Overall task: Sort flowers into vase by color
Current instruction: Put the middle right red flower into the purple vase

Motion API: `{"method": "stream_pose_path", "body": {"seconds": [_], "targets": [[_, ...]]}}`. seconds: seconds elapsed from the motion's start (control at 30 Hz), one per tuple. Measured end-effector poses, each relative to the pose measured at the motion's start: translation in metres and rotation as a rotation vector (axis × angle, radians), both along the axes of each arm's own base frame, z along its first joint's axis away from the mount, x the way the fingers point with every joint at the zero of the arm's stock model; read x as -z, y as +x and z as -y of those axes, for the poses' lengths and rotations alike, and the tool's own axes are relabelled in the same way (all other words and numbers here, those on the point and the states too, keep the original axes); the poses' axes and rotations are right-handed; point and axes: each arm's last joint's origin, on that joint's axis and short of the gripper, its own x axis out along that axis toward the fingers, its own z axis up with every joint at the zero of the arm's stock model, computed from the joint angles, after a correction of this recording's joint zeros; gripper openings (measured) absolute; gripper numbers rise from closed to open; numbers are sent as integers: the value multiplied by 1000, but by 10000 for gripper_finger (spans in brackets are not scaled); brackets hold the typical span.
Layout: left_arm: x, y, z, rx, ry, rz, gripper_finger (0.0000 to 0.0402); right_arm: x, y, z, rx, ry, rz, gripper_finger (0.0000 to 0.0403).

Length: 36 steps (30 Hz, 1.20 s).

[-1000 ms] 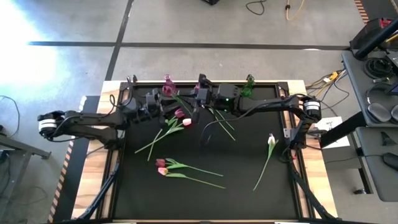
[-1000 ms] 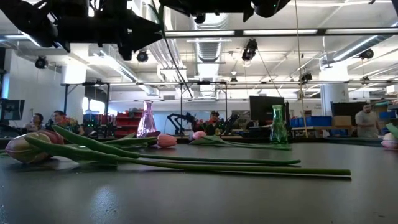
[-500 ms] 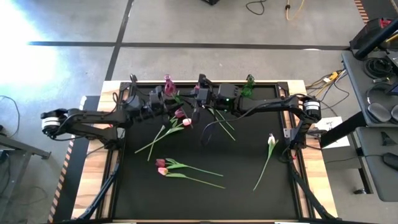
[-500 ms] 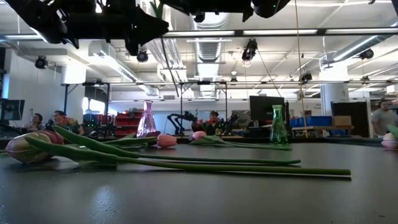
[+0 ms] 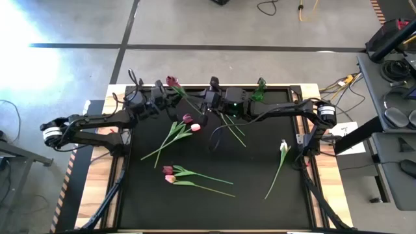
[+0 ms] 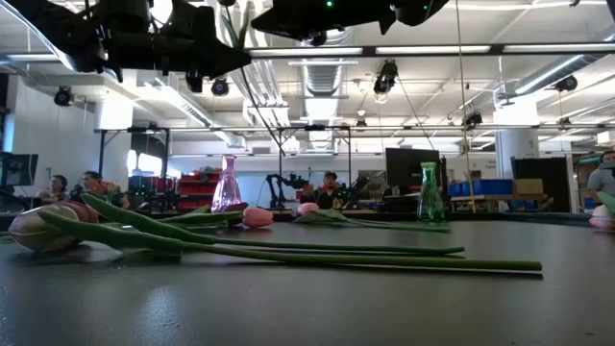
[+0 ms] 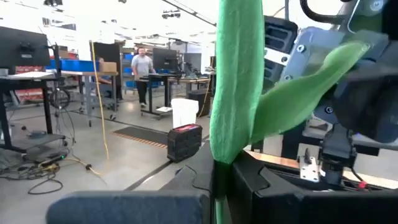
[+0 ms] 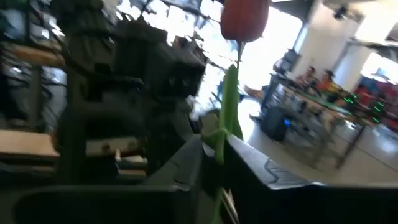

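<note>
A maroon-headed tulip (image 5: 172, 80) hangs in the air over the table's far side, with its stem (image 5: 188, 97) running between my two grippers. My left gripper (image 5: 169, 93) is shut on the stem near the head. My right gripper (image 5: 204, 109) stands farther down the stem, its fingers a little apart on either side of it (image 8: 221, 146). The pink vase (image 6: 227, 185) and the green vase (image 6: 430, 192) stand upright at the far edge. The other flowers lie flat on the black mat: a pair (image 5: 175, 133), another pair (image 5: 188, 177), a white one (image 5: 279, 162) and a pink one under my right gripper. My left gripper pinches the tulip's green stem (image 7: 231, 143) between its two fingers, just where a leaf branches off. The fingers come level from the table's left and lie across the stem. The tulip is lifted clear of the table. I cannot tell whether my right gripper's fingers touch the stem.
Green stems and leaves (image 5: 232, 127) lie on the mat below my right gripper. The green vase (image 5: 260, 91) stands just beyond the right arm. Bare mat (image 5: 247, 195) lies toward the near edge. People stand in the room behind the table.
My left gripper has gone toward the table's far edge and a little to the right, up to the tulip's stem. The maroon head has shifted toward the far edge and now shows where the pink vase showed from above.
</note>
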Motion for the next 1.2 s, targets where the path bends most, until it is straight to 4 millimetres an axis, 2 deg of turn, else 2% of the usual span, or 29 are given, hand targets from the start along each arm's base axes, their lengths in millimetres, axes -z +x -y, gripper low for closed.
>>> {"method": "stream_pose_path", "body": {"seconds": [0.2,0.33,0.47,0.63,0.67,0.93,1.2], "targets": [[0,-8,-16,-55,11,-11,1,-2,-8,1,91,-10,-83,158],[2,-15,-30,-78,20,-40,1,-11,-20,1,168,-29,-156,177],[-10,-19,-49,-113,24,-69,0,-25,-37,0,240,-49,-212,140],[-38,-18,-75,-175,43,-220,0,-35,-58,0,253,-80,-252,32],[-45,-18,-80,-182,40,-254,0,-36,-62,1,257,-81,-250,22],[-91,-19,-108,-195,63,-416,0,-36,-92,12,311,-59,-228,9],[-122,-21,-116,-217,90,-441,0,-29,-106,13,322,-50,-206,9]]}}
